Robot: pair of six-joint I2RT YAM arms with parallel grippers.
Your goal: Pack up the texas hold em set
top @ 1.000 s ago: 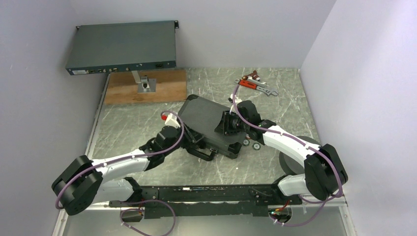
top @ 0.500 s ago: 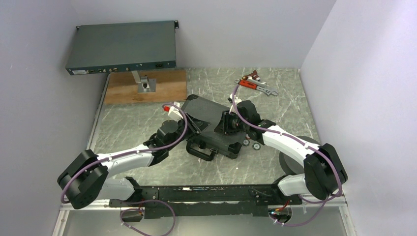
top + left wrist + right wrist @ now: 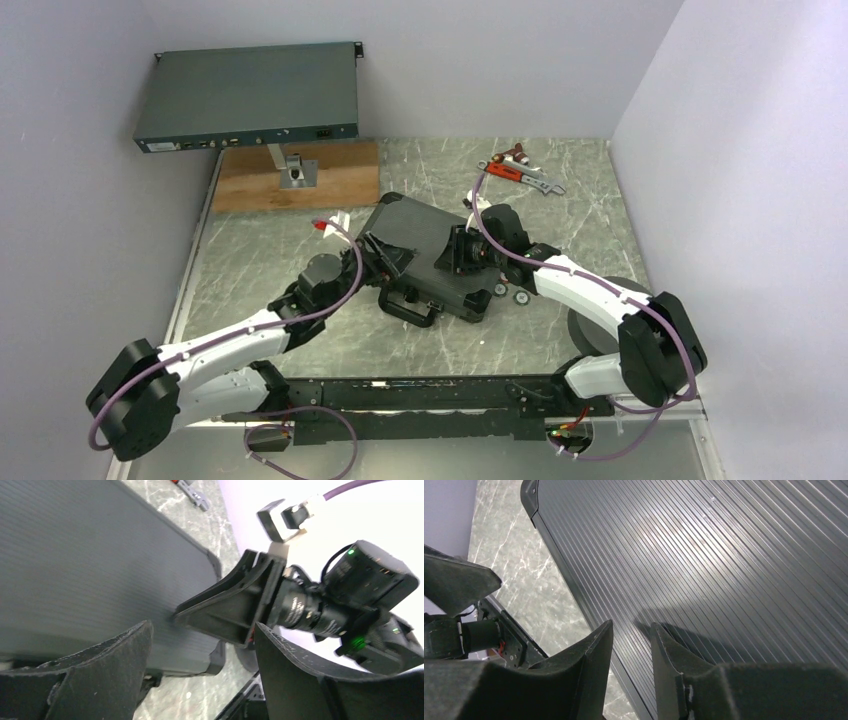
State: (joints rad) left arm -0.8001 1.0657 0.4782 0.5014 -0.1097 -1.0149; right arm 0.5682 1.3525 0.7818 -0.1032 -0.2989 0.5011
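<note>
The black case (image 3: pixel 420 225) lies shut in the middle of the table (image 3: pixel 270 250), turned at an angle, with its ribbed lid up and its handle (image 3: pixel 405 305) on the near edge. With the lid down, nothing inside it can be seen. Two small round chips (image 3: pixel 520 297) lie loose on the table just beside the case's near right corner, next to the right arm. The right gripper (image 3: pixel 630 627) sits over the right part of the lid, its fingers drawn close with only a slim gap and nothing between them; its shadow falls on the ribs just beneath, though whether the tips touch the lid cannot be told. The left gripper (image 3: pixel 202 630) hangs at the left side of the case, fingers (image 3: pixel 115 660) spread wide and holding nothing, and between them its wrist view shows the lid and the other gripper. The table is grey marbled stone. At its far edge lies a red-handled wrench (image 3: pixel 520 175), well apart from the case. At the far left a wooden board (image 3: pixel 340 175) carries a small stand that holds up a flat grey-blue rack box (image 3: pixel 248 95). Pale lilac walls (image 3: pixel 720 150) close in the table at the back and on both sides
</note>
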